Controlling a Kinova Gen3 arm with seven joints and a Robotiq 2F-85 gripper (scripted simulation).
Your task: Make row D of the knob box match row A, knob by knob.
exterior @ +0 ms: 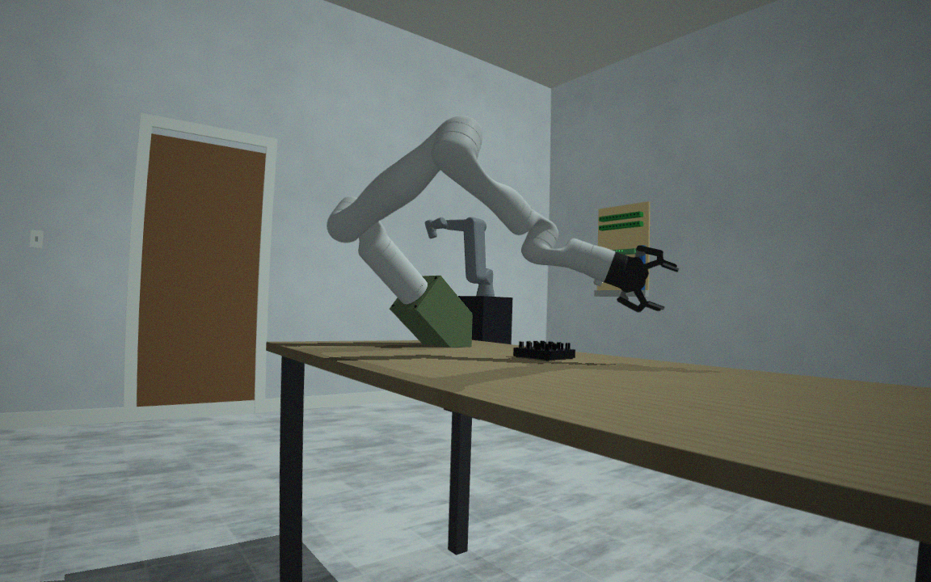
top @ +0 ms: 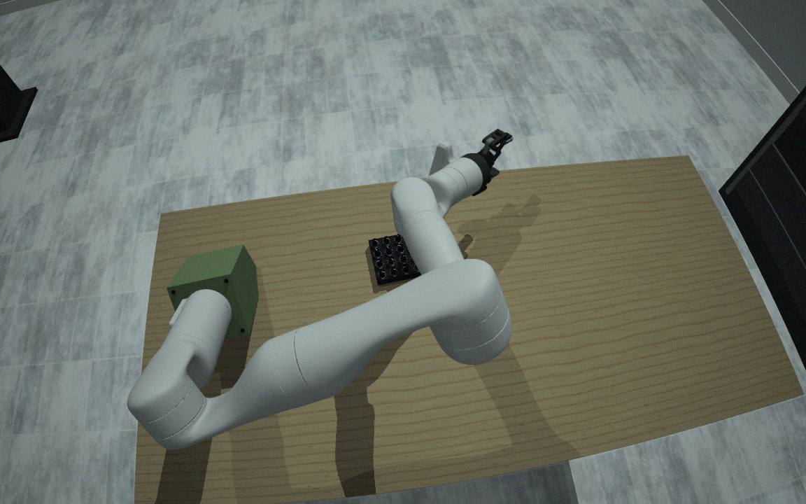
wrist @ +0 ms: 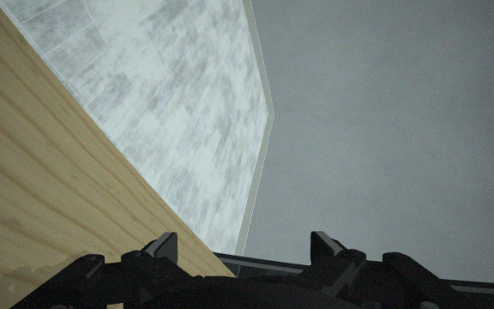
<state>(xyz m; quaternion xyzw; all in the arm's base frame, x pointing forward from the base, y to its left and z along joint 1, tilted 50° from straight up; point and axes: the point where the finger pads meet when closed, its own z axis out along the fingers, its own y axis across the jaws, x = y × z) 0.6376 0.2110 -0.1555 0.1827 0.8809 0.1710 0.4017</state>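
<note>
1 arm (exterior: 410, 173) of yours holds its gripper (exterior: 651, 288) spread wide on nothing, high above the table (top: 612, 300), well apart from the knob box (top: 387, 263).

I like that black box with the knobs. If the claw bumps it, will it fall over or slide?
Probably slide, not fall. The knob box looks low and flat on the table, so tipping seems unlikely. It looks small beside the arm, so a sideways bump might shove it. The claw is open, up in the air, touching nothing.
</note>
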